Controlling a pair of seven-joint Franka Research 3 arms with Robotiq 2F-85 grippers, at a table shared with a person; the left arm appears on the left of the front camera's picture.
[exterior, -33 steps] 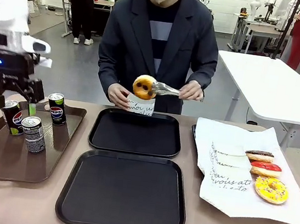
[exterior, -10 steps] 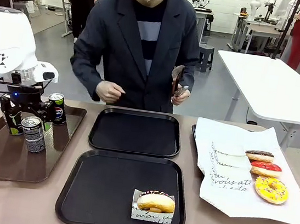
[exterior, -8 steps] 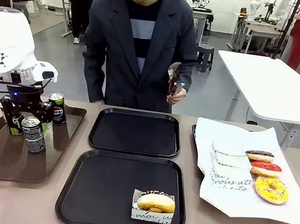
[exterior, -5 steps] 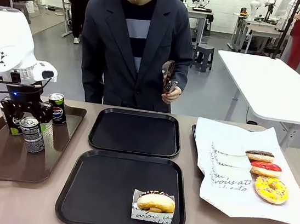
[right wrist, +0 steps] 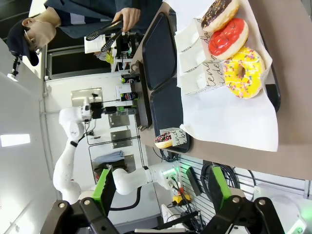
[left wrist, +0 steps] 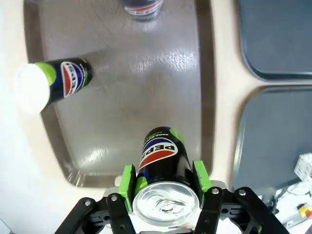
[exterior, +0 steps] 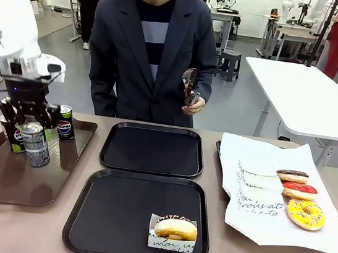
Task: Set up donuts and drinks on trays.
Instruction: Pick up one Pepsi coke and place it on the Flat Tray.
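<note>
The drink step is in hand — the left gripper (left wrist: 164, 183) clamps a slim black silver-topped Pepsi can (left wrist: 163, 153) upright between its green pads (left wrist: 127, 185), over the long brown tray (left wrist: 122, 97) — and next it likely must carry it sideways from the fingers onto the matte black square tray (left wrist: 273, 141).

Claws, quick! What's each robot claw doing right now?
Left claw: closed on a Pepsi can.
Right claw: open, holding nothing.

Can (left wrist: 163, 161): glossy black, shiny metal top. Brown tray (left wrist: 146, 83): smooth, semi-gloss w/ glare. Black trays (exterior: 120, 213): matt plastic. Sheet (exterior: 267, 230): white paper, creased. Donuts (exterior: 306, 214): glossy icing.
</note>
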